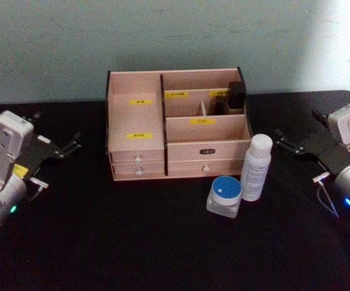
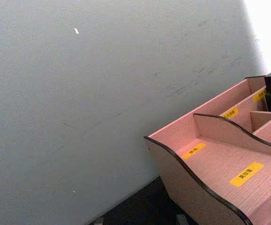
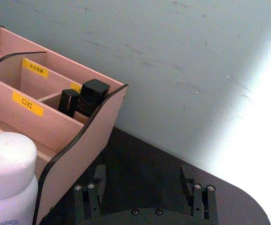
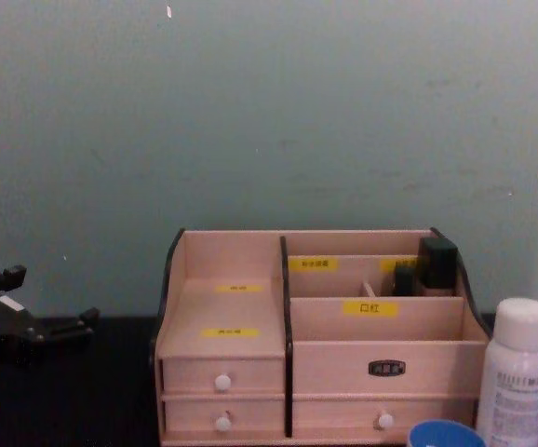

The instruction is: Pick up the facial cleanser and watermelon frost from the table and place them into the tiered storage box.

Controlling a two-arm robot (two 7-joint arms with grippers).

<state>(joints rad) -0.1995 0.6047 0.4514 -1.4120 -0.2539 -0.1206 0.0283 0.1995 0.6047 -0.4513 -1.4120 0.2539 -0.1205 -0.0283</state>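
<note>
Left end effector (image 1: 75, 141) released, fingers apart, over the left side of the black tabletop (image 1: 132, 242), well apart from the tiered storage box (image 1: 187, 130). Right end effector (image 1: 279, 139) also released, on the right, near the facial cleanser (image 1: 255, 168). The cleanser bottle stands upright at the box's front right corner. The blue-lidded watermelon frost (image 1: 225, 195) jar is just beside it, nearer the robot. Both are on the tabletop.
</note>
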